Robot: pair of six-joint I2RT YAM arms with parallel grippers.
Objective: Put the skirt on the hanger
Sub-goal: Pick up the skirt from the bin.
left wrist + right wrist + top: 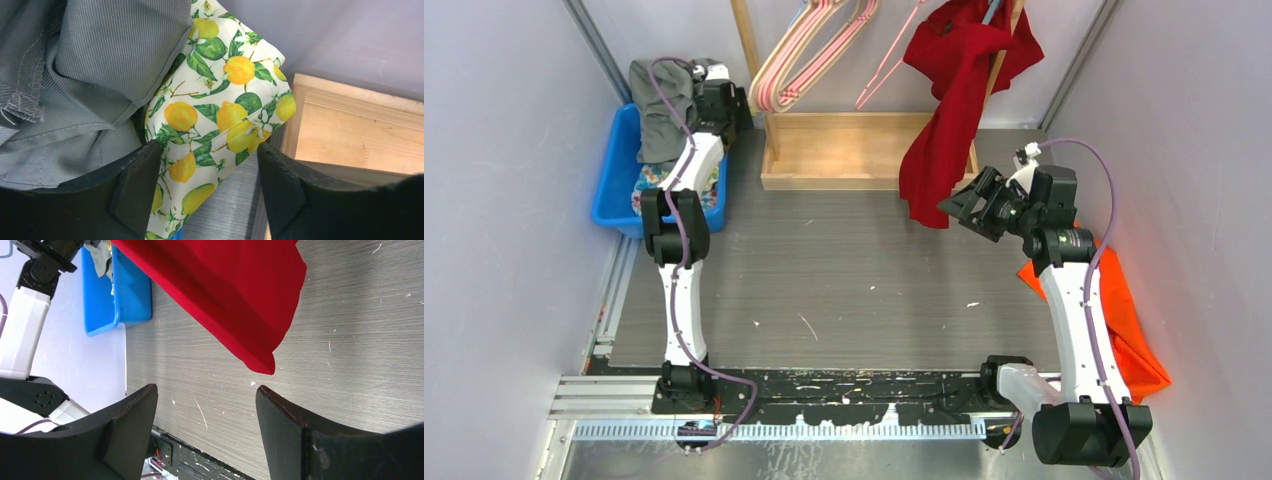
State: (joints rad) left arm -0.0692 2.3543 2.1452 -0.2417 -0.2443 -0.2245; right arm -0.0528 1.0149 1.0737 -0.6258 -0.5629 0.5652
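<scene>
The left gripper (207, 155) stands spread, pinching nothing. A lemon-print cloth (220, 110), probably the skirt, lies between its fingers, partly under a grey garment (90, 75), in the blue bin (614, 185) left of the wooden rack (844, 150). Pink hangers (809, 55) hang at the rack's left end, so the left arm is nearer both. A red garment (944, 120) drapes from the rack's right end. The right gripper (206, 392), also spread, hovers just below its hem.

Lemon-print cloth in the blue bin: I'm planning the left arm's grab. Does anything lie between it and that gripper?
Partly. The grey garment drapes over the lemon-print cloth on one side; the rest lies bare in front of the open left gripper.
</scene>
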